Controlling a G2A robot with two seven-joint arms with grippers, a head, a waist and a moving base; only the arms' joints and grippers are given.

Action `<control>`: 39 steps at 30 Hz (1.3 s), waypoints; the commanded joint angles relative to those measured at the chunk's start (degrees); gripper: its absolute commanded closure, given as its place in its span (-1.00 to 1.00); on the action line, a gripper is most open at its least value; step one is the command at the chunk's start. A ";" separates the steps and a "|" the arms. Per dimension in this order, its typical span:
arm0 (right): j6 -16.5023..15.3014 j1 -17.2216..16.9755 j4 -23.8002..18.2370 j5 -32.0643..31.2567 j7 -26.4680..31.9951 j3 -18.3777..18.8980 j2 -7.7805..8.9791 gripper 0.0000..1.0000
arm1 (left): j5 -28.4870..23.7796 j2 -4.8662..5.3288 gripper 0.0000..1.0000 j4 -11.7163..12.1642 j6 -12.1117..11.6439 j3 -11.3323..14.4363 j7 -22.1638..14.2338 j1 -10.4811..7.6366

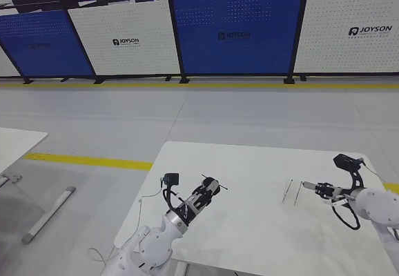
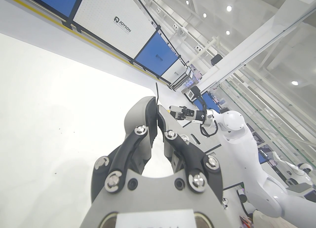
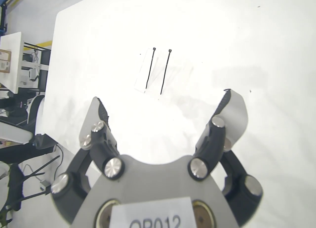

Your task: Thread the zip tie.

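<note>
- Left pincer (image 2: 156, 109): clamped on a thin black plastic zip tie (image 2: 157, 93), which protrudes beyond its tips.
- Right pincer (image 3: 163, 97): spread apart; two more straight black plastic zip ties (image 3: 150, 68) lie parallel on the white surface (image 3: 222, 29) just ahead.

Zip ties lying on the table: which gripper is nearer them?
Right. The right gripper is open just beside the two ties; the left gripper, shut on a third tie, is far across the table.
</note>
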 commanded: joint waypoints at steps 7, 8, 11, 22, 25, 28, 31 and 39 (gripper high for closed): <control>-0.82 -1.16 0.62 2.30 2.03 2.62 0.44 -1.00 | 0.00 0.00 1.00 0.00 0.00 0.00 0.00 0.00; -0.82 -1.16 0.62 2.30 2.03 2.62 0.44 -1.00 | 0.00 0.00 1.00 0.00 0.00 0.00 0.00 0.00; -0.82 -1.16 0.62 2.30 2.03 2.62 0.44 -1.00 | 0.00 0.00 1.00 0.00 0.00 0.00 0.00 0.00; -1.07 5.24 0.28 -0.39 3.31 -2.35 -0.90 -1.00 | 0.00 0.00 1.00 0.00 0.00 0.00 0.00 0.00; -2.97 8.89 4.71 4.52 5.39 -5.87 -2.33 -1.00 | 0.00 0.00 1.00 0.00 0.00 0.00 0.00 0.00; -3.10 11.93 9.56 6.42 4.71 -9.81 -3.89 -1.00 | 0.00 0.00 1.00 0.00 0.00 0.00 0.00 0.00; -2.09 13.39 12.07 6.62 3.95 -12.09 -4.83 -1.00 | 0.00 0.00 1.00 0.00 0.00 0.00 0.00 0.00; -2.09 13.39 12.07 6.62 3.95 -12.09 -4.83 -1.00 | 0.00 0.00 1.00 0.00 0.00 0.00 0.00 0.00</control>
